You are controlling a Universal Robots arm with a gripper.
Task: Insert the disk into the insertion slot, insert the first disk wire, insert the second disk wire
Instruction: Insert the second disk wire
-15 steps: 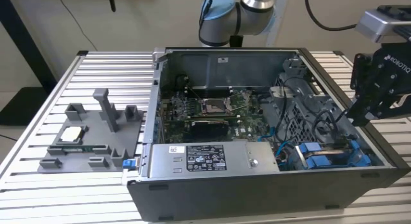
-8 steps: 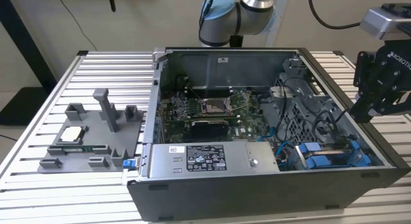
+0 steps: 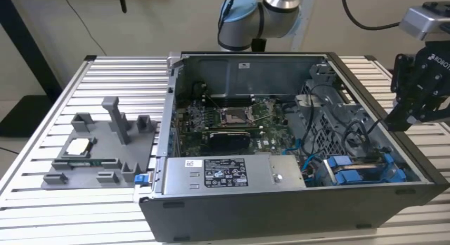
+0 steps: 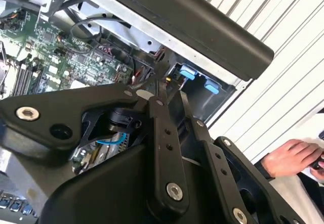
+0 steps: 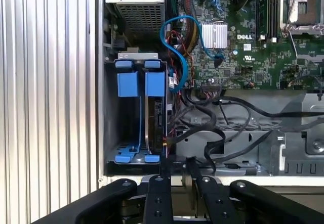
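Jaws: slim, flat and black, drawn almost tip to tip with a sliver of gap, a black cable end gripped.
Gripper (image 3: 395, 123) (image 5: 177, 166) (image 4: 163, 85): matt black linked bars with bright rivets, hung above the case wall at the exterior view's right.
Insertion slot (image 5: 109, 123): boxy grey sheet-metal bay with bright blue plastic rails, in the case corner beside the power supply, near the jaws but apart from them.
Disk (image 5: 156, 120): dark flat slab on edge inside that bay, in the compartment nearer the motherboard, capped by a blue carrier tab.
Pale blue cable (image 5: 169, 37): thin, looped.
Black cables (image 5: 217, 128): round, tangled beside the bay.
Motherboard (image 5: 243, 47): green, with a finned silver heatsink (image 5: 213, 35).
Power supply (image 3: 225, 174): grey box with a black-and-white sticker.
Computer case (image 3: 281, 224): dark grey steel, open on top.
Tabletop (image 3: 63, 218): ribbed aluminium slats.
Fixture tray (image 3: 105, 168): grey, moulded, at the exterior view's left.
Hand (image 4: 288, 155): over the slats beside the case.
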